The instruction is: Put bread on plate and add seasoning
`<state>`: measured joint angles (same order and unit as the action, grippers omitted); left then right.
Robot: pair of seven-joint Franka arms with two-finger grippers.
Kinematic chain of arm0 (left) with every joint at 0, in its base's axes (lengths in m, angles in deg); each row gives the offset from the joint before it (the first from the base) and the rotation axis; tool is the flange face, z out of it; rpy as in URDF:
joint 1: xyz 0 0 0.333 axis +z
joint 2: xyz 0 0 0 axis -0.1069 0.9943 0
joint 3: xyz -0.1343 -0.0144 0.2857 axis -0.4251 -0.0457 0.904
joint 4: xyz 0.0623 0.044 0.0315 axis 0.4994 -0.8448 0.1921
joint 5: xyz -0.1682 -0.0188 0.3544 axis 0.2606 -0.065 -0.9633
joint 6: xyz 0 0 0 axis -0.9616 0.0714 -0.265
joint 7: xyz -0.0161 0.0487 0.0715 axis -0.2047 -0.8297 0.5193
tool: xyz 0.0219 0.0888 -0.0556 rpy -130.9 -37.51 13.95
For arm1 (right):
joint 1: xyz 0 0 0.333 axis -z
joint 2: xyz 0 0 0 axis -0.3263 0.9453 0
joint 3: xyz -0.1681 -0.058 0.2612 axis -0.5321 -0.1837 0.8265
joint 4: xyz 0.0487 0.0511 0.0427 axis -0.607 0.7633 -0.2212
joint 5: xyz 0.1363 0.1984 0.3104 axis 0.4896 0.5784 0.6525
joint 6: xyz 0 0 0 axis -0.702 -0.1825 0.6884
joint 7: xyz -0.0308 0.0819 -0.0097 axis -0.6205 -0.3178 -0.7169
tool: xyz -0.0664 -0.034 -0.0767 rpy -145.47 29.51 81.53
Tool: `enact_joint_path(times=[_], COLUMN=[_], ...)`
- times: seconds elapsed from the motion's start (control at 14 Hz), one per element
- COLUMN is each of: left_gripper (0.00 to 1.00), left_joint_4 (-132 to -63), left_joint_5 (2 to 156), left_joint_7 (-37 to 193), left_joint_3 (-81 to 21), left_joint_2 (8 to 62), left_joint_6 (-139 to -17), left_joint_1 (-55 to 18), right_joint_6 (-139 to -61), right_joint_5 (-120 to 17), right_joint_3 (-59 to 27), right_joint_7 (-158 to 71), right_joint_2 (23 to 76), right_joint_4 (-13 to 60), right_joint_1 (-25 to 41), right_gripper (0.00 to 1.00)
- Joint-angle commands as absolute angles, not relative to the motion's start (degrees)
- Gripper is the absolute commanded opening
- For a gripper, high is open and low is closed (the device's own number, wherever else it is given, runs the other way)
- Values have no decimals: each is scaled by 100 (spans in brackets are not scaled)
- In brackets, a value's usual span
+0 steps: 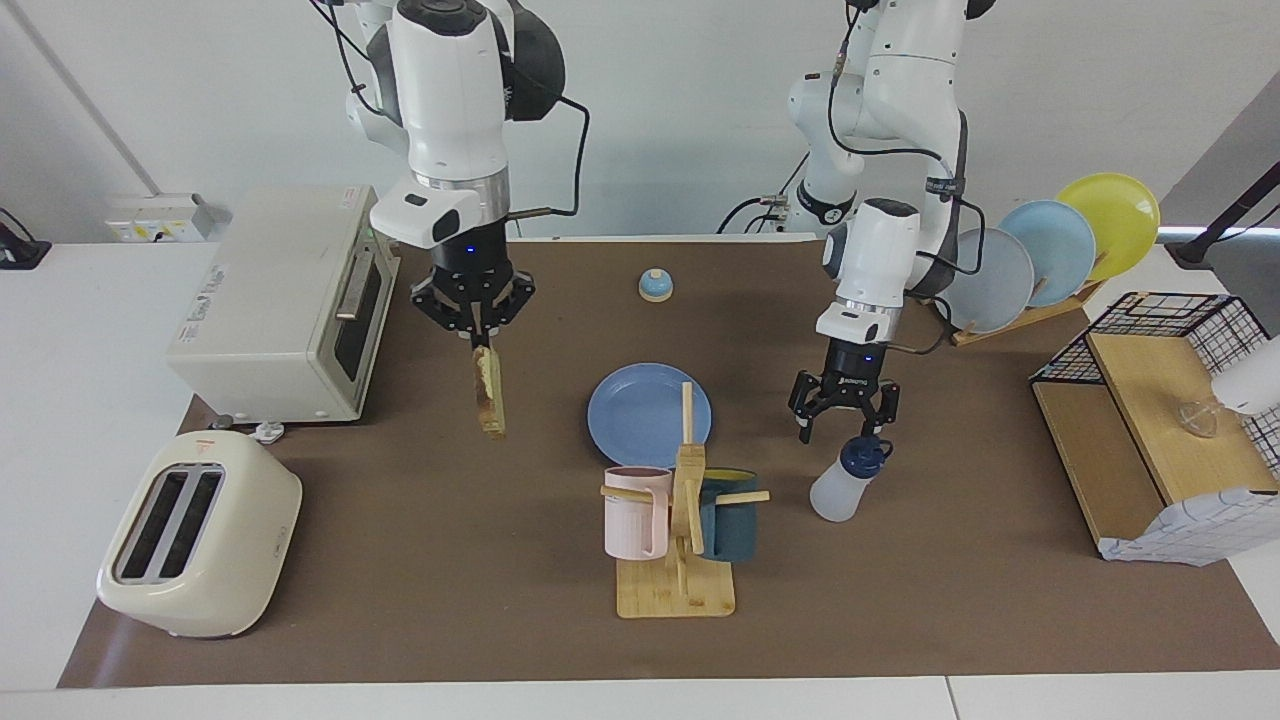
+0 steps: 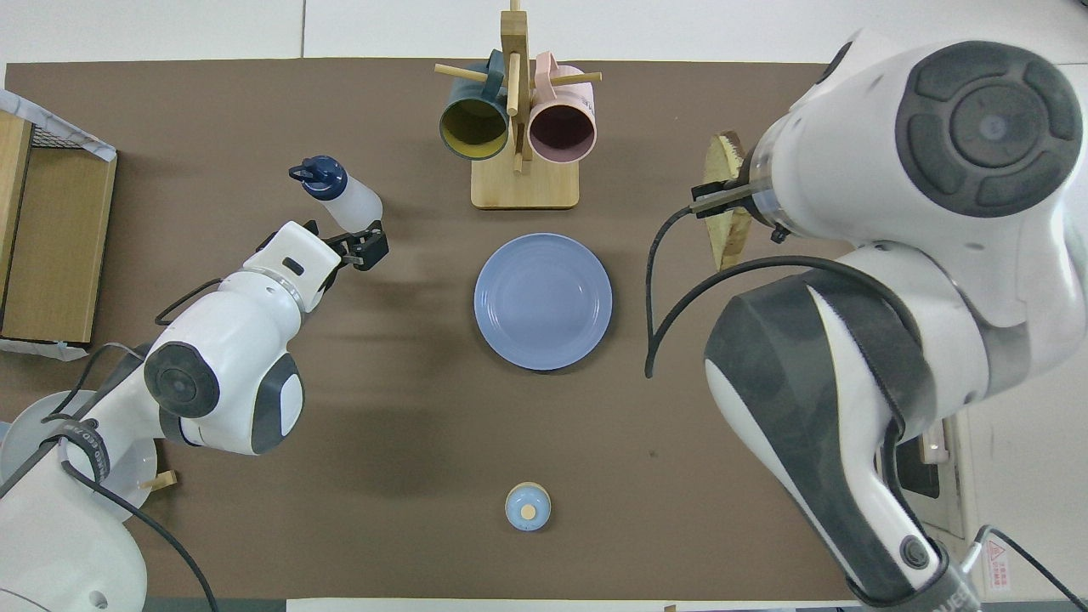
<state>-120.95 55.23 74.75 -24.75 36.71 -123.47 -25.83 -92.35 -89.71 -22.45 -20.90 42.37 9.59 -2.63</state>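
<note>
The right arm reaches in high over the bench, wrist pointing straight down, the right gripper (image 1: 474,336) clamped tight on the top edge of the bread (image 1: 489,392). The left arm leans forward, wrist tilted, the left gripper (image 1: 844,425) spread wide above the seasoning bottle's cap (image 1: 862,457).

Two robot arms with glossy white rounded shells and dark grey bands at the joints. Each ends in a white wrist block with a small dark oblong marking, then a black cylinder showing a tiny blue light, then a black two-finger gripper: right gripper (image 1: 473,333), left gripper (image 1: 845,418). Black cables loop loosely along both arms. A dark round cap with grooved segments covers each large joint. Green lights, possibly status lamps, glow at one base.
</note>
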Motion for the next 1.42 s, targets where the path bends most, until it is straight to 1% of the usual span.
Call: enact_joint_path(times=[0.0, 0.07, 0.14, 0.21, 0.43, 0.5, 0.71, 0.78, 0.93, 1.14, 1.35], left_gripper=[100, 100, 100, 100, 100, 100, 100, 100, 100, 100, 100], left_joint_4=[-11732, -11697, -11609, -11591, -11573, -11573, -11494, -11494, -11494, -11468, -11248], left_joint_5=[5559, 5559, 5567, 5568, 5638, 5647, 5786, 5831, 5910, 6314, 6429], left_joint_7=[7422, 7431, 7448, 7474, 7518, 7553, 7633, 7633, 7642, 7650, 7659], left_joint_3=[-1200, -654, -231, -44, -25, -25, -25, -33, -33, -42, -42], left_joint_2=[3981, 4086, 4139, 4157, 4193, 4210, 4482, 4526, 4588, 4894, 5071], left_joint_6=[-12191, -12182, -12182, -12182, -12243, -12243, -12427, -12576, -12779, -13279, -13307], left_joint_1=[-3764, -4300, -4653, -4839, -4868, -4876, -4990, -5026, -5026, -5035, -5035], right_joint_6=[-9628, -9821, -10057, -10321, -10893, -11164, -11850, -11983, -12194, -12257, -12275], right_joint_5=[-8833, -8833, -8833, -8833, -8833, -8833, -8825, -8825, -8825, -8825, -8825], right_joint_3=[-2252, -2252, -2252, -2252, -2252, -2243, -2243, -2243, -2243, -2243, -2252], right_joint_7=[-1088, -771, -559, -435, 118, 190, 208, 217, 243, 208, 155], right_joint_2=[4269, 4339, 4383, 4436, 4594, 4569, 4489, 4533, 4551, 4551, 4472], right_joint_4=[1222, 1301, 1415, 1538, 1775, 1968, 2530, 2610, 2812, 2874, 3111], right_joint_1=[-809, -1038, -1205, -1303, -1663, -1699, -1725, -1847, -1945, -1893, -1875], right_gripper=[0, 0, 0, 0, 0, 0, 0, 0, 0, 0, 0])
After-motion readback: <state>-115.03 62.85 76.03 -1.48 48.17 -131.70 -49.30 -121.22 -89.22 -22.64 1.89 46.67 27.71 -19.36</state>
